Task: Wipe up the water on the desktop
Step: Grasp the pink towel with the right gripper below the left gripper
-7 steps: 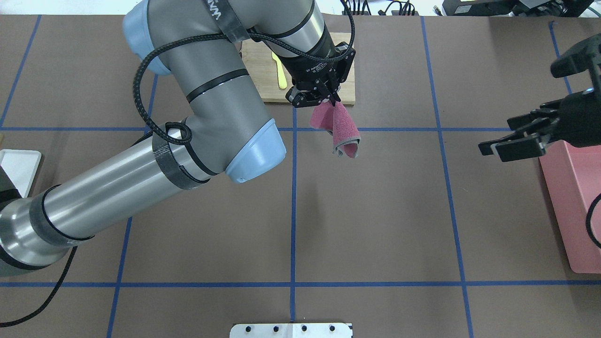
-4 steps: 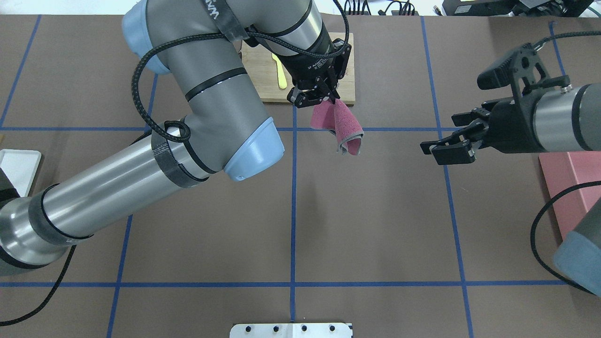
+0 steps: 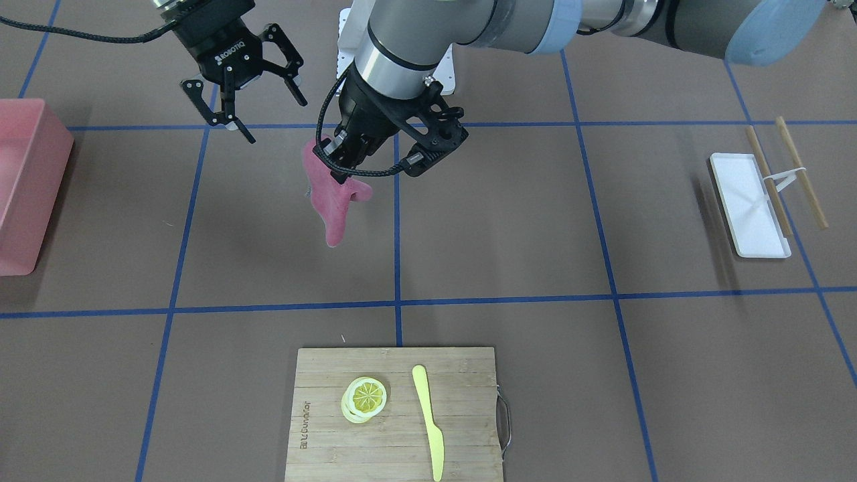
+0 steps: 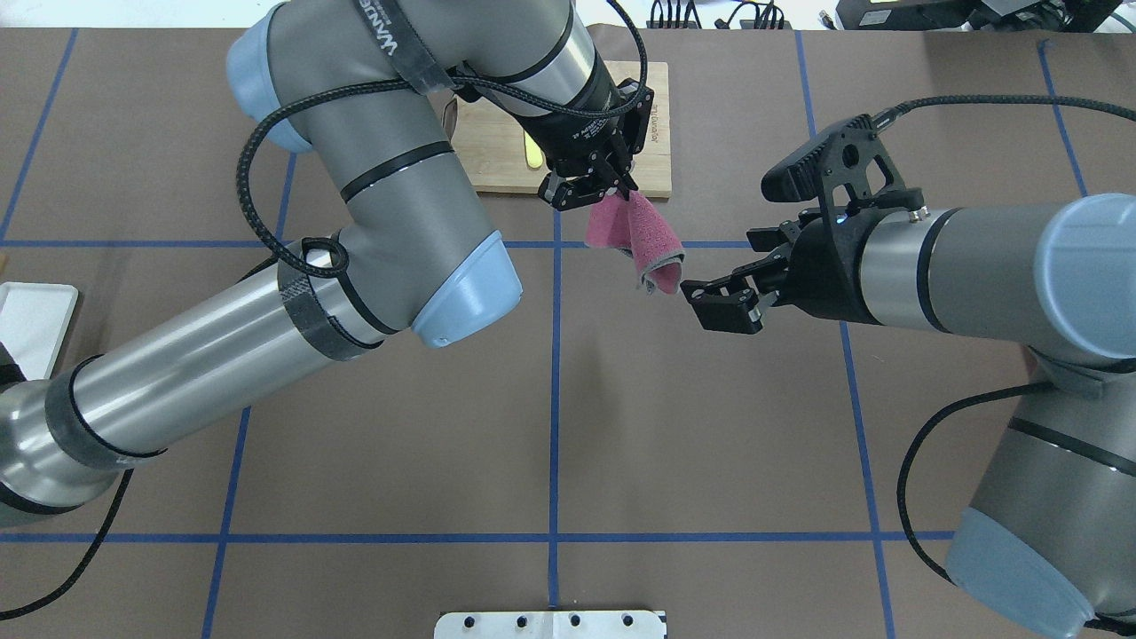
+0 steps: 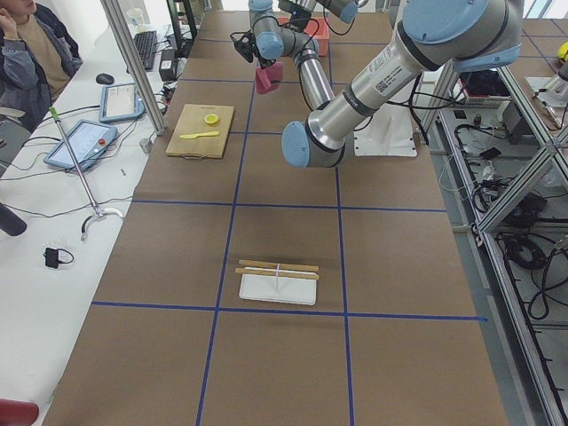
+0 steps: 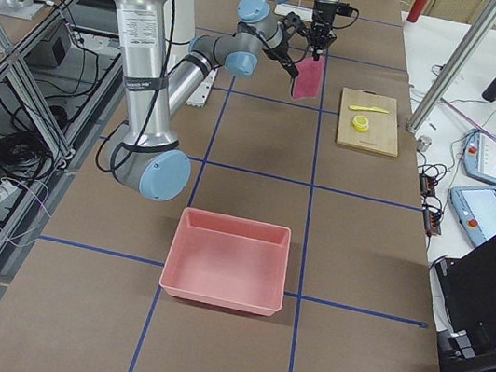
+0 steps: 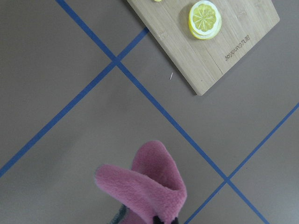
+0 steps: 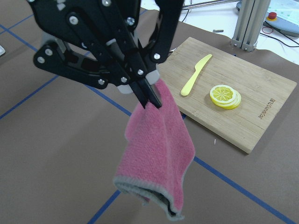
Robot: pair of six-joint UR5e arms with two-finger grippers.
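Observation:
A pink cloth [image 4: 650, 241] hangs in the air above the brown desktop [image 4: 710, 426], pinched at its top corner by my left gripper [image 4: 619, 190], which is shut on it. From the right wrist view the cloth [image 8: 159, 149] droops in a fold under the left gripper's fingertips [image 8: 150, 99]. My right gripper [image 4: 713, 303] is open, level with the cloth's pinched top and just to its right, not touching it. Facing the robot, the right gripper [image 3: 268, 117] stands spread up and left of the cloth [image 3: 331, 201]. I can make out no water on the desktop.
A bamboo cutting board [image 3: 462, 375] with lemon slices [image 3: 365, 398] and a yellow knife [image 3: 428, 418] lies beyond the cloth. A pink bin [image 3: 27, 187] sits on my right side, a white tray [image 3: 750, 201] with chopsticks on my left. A person [image 5: 31, 53] sits beside the table.
My right arm has swept in from the right edge toward the hanging cloth, gripper open throughout. The left gripper and cloth have hardly moved.

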